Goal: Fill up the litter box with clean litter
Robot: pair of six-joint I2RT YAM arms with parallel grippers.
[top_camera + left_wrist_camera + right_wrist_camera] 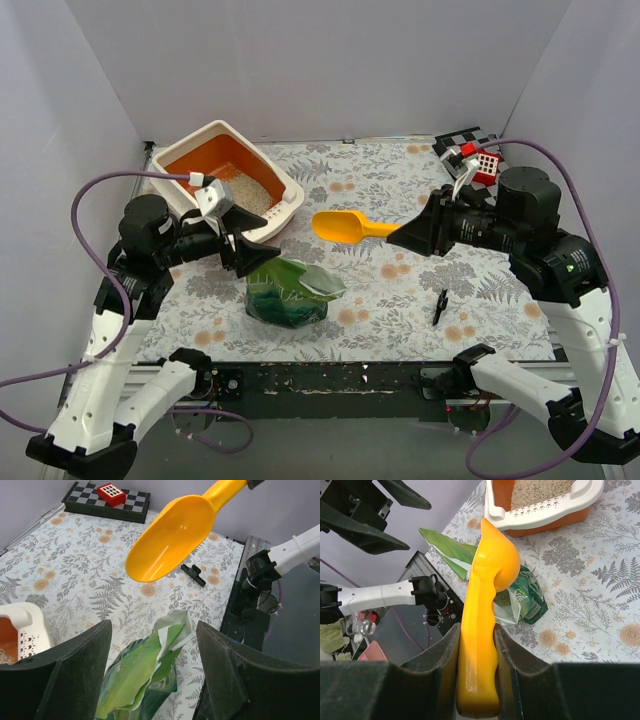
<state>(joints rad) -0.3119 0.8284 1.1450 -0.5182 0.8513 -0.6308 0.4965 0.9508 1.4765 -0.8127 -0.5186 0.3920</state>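
Right pincer (pixel 476 635) pinching empty scoop (pixel 492 565) by its handle. Open bag (pixel 527 597) just past scoop tip, under spread left pincer (pixel 152 630). Litter box (pixel 545 512) beyond.

left gripper (pixel 256 238): centre-left of frame, jaws wide apart, empty
right gripper (pixel 400 235): centre-right, jaws clamped on scoop (pixel 340 226) handle

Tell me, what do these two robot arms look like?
The left arm and right arm match: white shells on the lower links, chunky black cylindrical joints above. A looping purple cable trails from each. The left gripper and right gripper end in broad, black, wedge-shaped fingers. A tiny green light glows on the right arm.
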